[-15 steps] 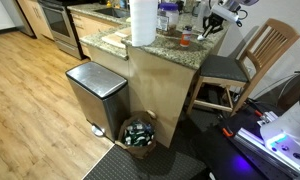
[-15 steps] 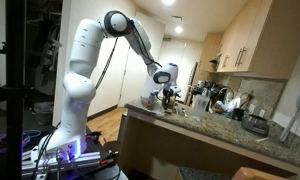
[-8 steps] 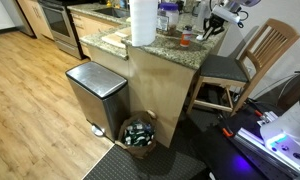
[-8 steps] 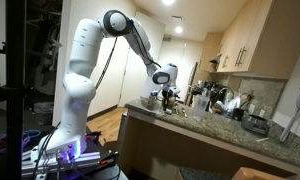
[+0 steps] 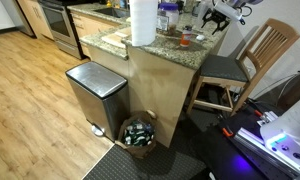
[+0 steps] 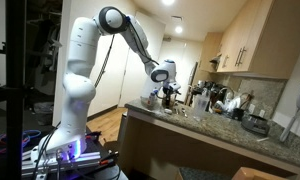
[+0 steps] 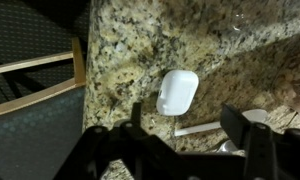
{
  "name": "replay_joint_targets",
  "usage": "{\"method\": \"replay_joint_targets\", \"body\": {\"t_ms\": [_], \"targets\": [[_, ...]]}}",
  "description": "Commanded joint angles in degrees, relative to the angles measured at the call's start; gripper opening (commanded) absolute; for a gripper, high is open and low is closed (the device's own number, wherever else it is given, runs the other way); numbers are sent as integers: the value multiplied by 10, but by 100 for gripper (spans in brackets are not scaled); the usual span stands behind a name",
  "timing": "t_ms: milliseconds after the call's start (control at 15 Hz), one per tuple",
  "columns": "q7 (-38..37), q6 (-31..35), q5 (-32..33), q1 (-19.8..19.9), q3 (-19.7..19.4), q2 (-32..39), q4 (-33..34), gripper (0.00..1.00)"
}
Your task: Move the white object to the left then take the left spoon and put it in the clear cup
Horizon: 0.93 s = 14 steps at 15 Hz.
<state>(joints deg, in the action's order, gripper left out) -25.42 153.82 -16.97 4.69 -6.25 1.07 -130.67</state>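
Ext. view from the floor side: white robot arm (image 5: 226, 12) reaches over the far end of the speckled brown granite tabletop (image 5: 162, 45), w/ a tall white paper-towel roll (image 5: 142, 22) standing at the near edge. A slatted wooden chair (image 5: 262, 52) sits beside the tabletop, and a steel pedal bin (image 5: 95, 92) and a round woven basket (image 5: 140, 133) are on the floor below. The task items are too small to pick out here. Ext. view along the tabletop: the arm (image 6: 90, 55) arcs over from its base, wrist low above the granite (image 6: 215, 125); finger state not readable from this angle. Wrist view: the two dark fingers (image 7: 136, 125) are spread wide, nothing betw. them. The white object (image 7: 177, 91), a small smooth rounded lump, lies flat on the granite just beyond the fingertips, not touching either one. A thin white handle (image 7: 195, 128), prob. a spoon's, lies just beside it, nearer the camera. Chair wood (image 7: 50, 92) shows past the tabletop edge.
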Motion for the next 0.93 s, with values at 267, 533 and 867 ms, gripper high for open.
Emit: {"method": "replay_joint_targets", "body": {"t_ms": [267, 533, 867], "targets": [[-34, 10, -22, 6, 0, 39, 32, 100], [-59, 13, -62, 2, 3, 70, 69, 100], [-117, 1, -20, -3, -3, 80, 72, 100]]}}
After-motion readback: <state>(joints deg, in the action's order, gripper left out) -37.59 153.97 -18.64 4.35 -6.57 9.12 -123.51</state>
